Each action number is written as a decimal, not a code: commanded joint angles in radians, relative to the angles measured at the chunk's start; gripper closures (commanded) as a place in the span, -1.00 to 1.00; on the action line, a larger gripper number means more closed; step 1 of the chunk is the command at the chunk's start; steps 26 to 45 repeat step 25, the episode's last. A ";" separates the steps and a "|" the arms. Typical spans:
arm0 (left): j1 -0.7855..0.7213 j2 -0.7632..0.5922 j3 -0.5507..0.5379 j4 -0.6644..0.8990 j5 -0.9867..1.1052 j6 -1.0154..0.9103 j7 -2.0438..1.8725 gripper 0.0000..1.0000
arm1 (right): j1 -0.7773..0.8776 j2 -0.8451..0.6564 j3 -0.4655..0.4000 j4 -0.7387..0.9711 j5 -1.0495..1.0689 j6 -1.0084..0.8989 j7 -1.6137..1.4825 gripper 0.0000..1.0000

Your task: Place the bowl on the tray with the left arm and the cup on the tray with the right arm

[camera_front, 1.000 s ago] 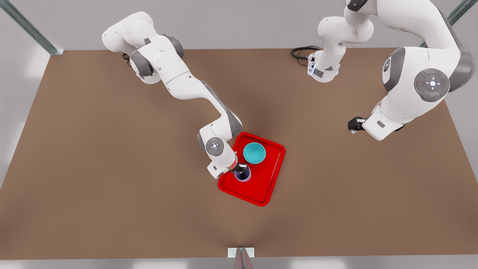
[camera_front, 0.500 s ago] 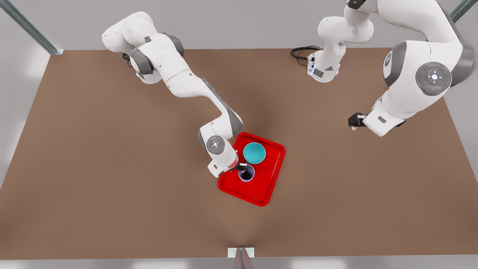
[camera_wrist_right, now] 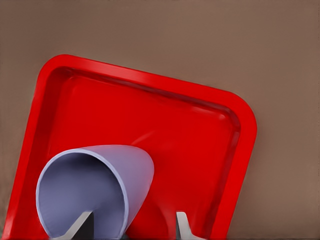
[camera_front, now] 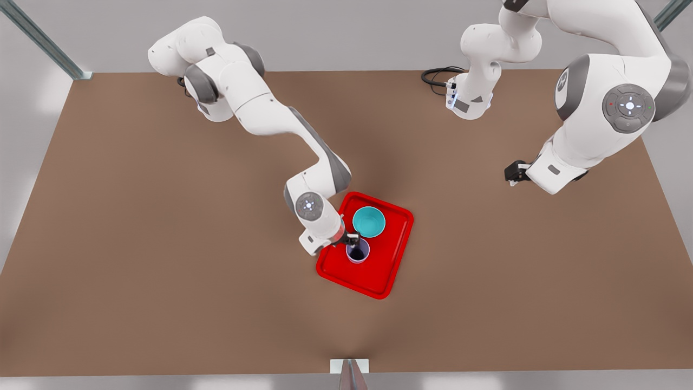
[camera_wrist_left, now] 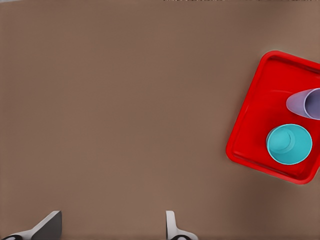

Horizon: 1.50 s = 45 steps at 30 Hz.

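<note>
The red tray (camera_front: 379,271) lies near the table's middle. On it the teal bowl (camera_front: 368,222) and the lavender cup (camera_front: 358,252) stand upright, side by side. My right gripper (camera_front: 352,239) hovers just above the cup's rim, open. In the right wrist view one finger (camera_wrist_right: 82,225) is over the cup's (camera_wrist_right: 95,185) mouth and the other is outside its wall, over the tray (camera_wrist_right: 175,125). My left gripper (camera_front: 511,174) hangs far off at the front view's right, open (camera_wrist_left: 110,232) with nothing between its fingers. From there it sees the tray (camera_wrist_left: 250,125), bowl (camera_wrist_left: 289,144) and cup (camera_wrist_left: 305,103).
Bare brown table surrounds the tray on all sides. A black cable (camera_front: 436,76) coils at the far edge by one arm's base. A small white bracket (camera_front: 349,366) sits at the near edge.
The right gripper has let go of the cup and drawn slightly up and back from it; the cup stays on the tray. The left arm has pulled a little farther away.
</note>
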State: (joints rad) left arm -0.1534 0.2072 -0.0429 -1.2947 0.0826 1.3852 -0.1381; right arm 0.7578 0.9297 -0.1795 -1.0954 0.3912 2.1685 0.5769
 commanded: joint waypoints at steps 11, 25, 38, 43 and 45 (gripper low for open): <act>0.000 0.011 -0.023 0.003 0.002 0.000 -0.002 -1.00 | -0.655 -0.669 0.127 -0.267 -0.407 -0.650 -0.420 -1.00; -0.006 0.011 -0.025 0.003 0.003 -0.002 -0.002 -1.00 | -0.706 -0.684 0.132 -0.323 -0.391 -0.590 -0.519 -1.00; -0.006 0.011 -0.025 0.003 0.003 -0.002 -0.002 -1.00 | -0.706 -0.684 0.132 -0.323 -0.391 -0.590 -0.519 -1.00; -0.006 0.011 -0.025 0.003 0.003 -0.002 -0.002 -1.00 | -0.706 -0.684 0.132 -0.323 -0.391 -0.590 -0.519 -1.00; -0.006 0.011 -0.025 0.003 0.003 -0.002 -0.002 -1.00 | -0.706 -0.684 0.132 -0.323 -0.391 -0.590 -0.519 -1.00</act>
